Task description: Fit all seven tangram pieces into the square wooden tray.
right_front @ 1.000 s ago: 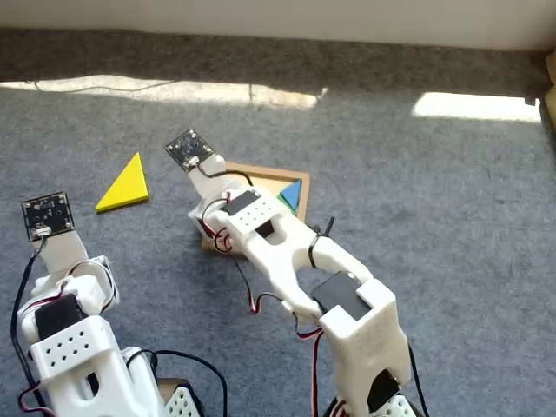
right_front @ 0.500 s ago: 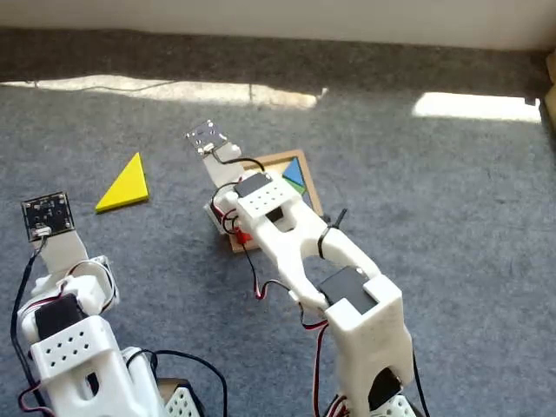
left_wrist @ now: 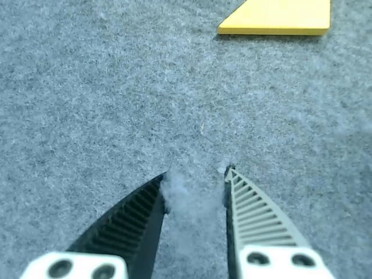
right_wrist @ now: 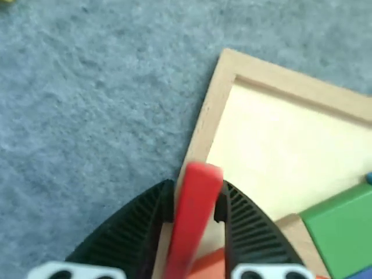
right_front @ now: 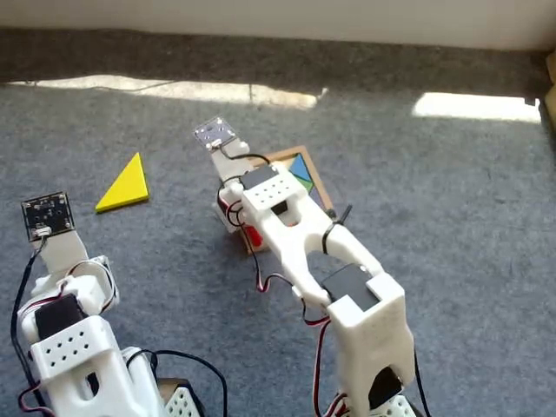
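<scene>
Counter: a grey, carpet-like surface (right_front: 452,226) carries everything; two bright patches of sunlight (right_front: 473,106) lie along its far side.
Yellow triangle: it lies flat on the counter (right_front: 126,184), well apart from the tray and on the left arm's side. In the left wrist view it (left_wrist: 279,16) sits ahead of the pincer tips with open carpet between them.
Wooden tray: the square tray (right_front: 320,184) sits skewed near the middle of the counter. In the right wrist view one corner and two lengths of its rim (right_wrist: 204,116) frame a bare, pale floor.
Pieces in the tray: a blue piece (right_front: 300,169) and a green piece (right_wrist: 340,226) lie inside. An orange piece (right_wrist: 203,268) shows just beside the red one, and its exact seat cannot be told.
In the way: from the high view the right arm (right_front: 295,243) stretches over the tray and hides most of it, leaving the far corner showing.
Red piece: it (right_wrist: 195,221) stands on edge, above the tray's rim close to the corner; from the high view it (right_front: 251,236) peeks out under the arm.
Right pincer: its tips (right_wrist: 196,186) are clamped on the red piece, one finger on each flat face.
Left arm: it (right_front: 61,326) is folded back near the counter's front corner, short of the yellow triangle.
Left pincer: the tips (left_wrist: 196,172) are parted, close over bare carpet, gripping nothing.
</scene>
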